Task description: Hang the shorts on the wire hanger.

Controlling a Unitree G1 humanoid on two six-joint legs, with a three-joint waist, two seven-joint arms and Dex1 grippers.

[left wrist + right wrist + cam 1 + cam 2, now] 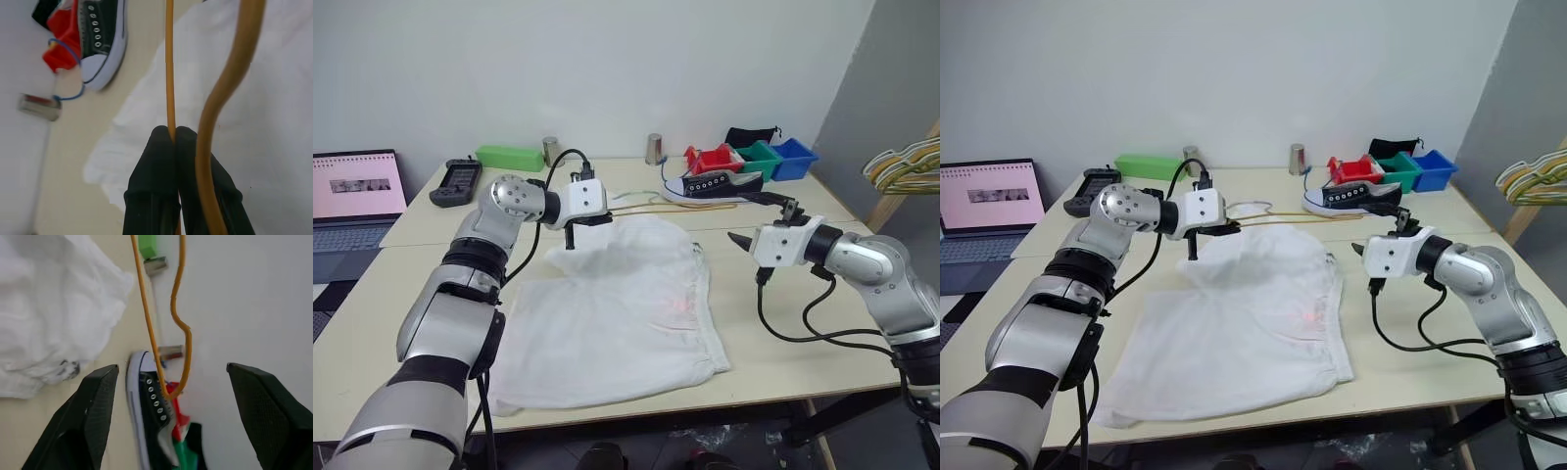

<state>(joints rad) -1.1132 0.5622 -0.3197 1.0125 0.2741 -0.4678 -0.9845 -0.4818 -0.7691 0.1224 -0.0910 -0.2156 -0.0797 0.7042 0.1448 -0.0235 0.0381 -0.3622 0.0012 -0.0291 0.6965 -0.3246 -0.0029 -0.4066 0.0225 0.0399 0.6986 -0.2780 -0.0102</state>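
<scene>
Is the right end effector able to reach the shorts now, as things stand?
Probably yes. The right end effector is open and holds nothing, and it hangs beside the right edge of the shorts, with bare table between them. The hanger is in the left end effector.

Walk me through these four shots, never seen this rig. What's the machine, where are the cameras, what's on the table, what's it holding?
It is a two-armed humanoid robot. The two wide pictures come from a stereo camera in its head, looking down over its arms. The two close-ups come from cameras on its wrists, each looking along that arm's two black fingers.

On the table lie the white shorts, bunched at the far end. Behind them are a black sneaker, red, green and blue bins, a green box and two metal cups. A laptop sits on the left.

The left end effector is shut on the thin orange wire hanger, holding it over the shorts. The right end effector is open and holds nothing; the hanger's far end shows between its fingers.
</scene>
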